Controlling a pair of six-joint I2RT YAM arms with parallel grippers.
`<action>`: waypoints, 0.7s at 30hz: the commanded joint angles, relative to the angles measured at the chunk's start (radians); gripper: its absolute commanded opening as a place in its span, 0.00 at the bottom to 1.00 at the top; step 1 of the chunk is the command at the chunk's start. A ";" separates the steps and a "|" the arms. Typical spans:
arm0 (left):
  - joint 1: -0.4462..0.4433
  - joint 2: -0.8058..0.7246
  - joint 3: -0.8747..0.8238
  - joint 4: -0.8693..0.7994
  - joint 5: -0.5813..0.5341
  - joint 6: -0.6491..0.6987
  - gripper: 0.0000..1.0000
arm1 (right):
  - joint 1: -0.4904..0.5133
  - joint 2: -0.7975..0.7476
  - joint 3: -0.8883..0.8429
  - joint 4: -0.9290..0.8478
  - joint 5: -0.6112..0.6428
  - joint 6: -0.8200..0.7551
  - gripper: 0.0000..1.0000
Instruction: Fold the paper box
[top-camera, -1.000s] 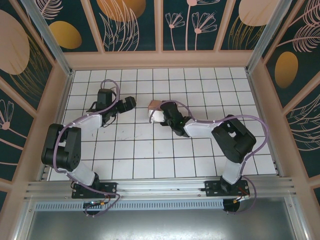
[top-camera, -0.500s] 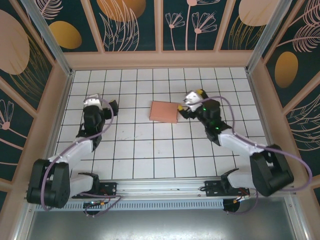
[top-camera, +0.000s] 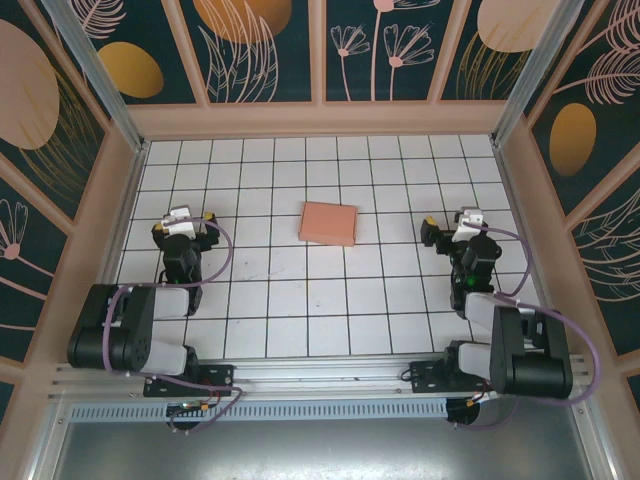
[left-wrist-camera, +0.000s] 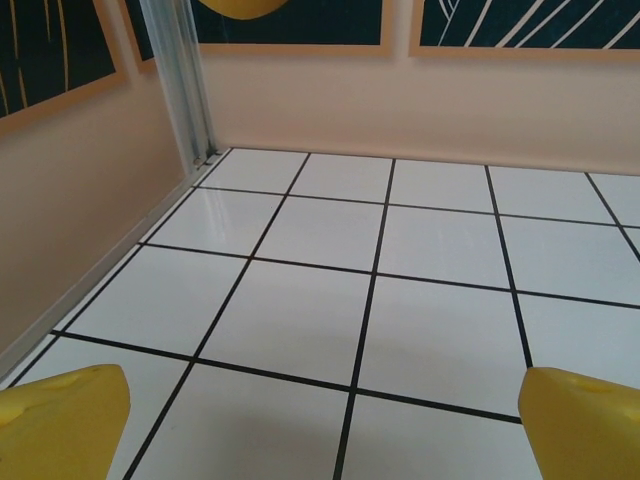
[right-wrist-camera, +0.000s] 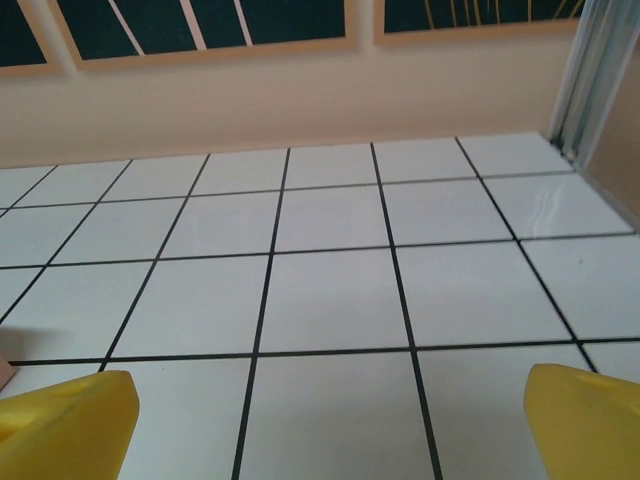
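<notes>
- Salmon-pink card: I count one paper box (top-camera: 328, 223), lying flat as a closed rectangle and turned slightly off the grid lines. It sits on the white tiled table (top-camera: 300, 310), in the far half near the middle. It lies between the two grippers and well apart from both.
- The left arm (top-camera: 110, 325) is folded back on itself close to its base at the table's left side. Its forearm runs forward along the tiles.
- The left gripper (top-camera: 186, 222) sits low over the tiles and points toward the far wall (left-wrist-camera: 420, 100).
- On my left wrist feed the yellow fingertips (left-wrist-camera: 60, 420) sit in the two bottom corners. They are spread wide with bare tile between them, so that hand is released and carries nothing.
- The right arm (top-camera: 525, 350) mirrors this, tucked back by its base at the right side.
- The right gripper (top-camera: 455, 228) is low and also faces the far wall.
- My right wrist feed has its yellow fingertips (right-wrist-camera: 60, 425) in the bottom corners too, wide apart over bare tile. That hand is likewise released.
- My count: two arms, two grippers, and two yellow tips per wrist feed, four in all.
</notes>
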 joint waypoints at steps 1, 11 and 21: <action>0.021 0.067 -0.035 0.211 0.021 -0.033 0.99 | -0.012 0.091 -0.006 0.199 -0.062 0.059 0.99; 0.026 0.059 -0.032 0.190 -0.010 -0.046 0.99 | 0.000 0.267 0.018 0.298 -0.041 0.051 0.99; 0.026 0.063 -0.025 0.184 -0.009 -0.048 0.99 | 0.001 0.266 0.020 0.292 -0.038 0.051 0.99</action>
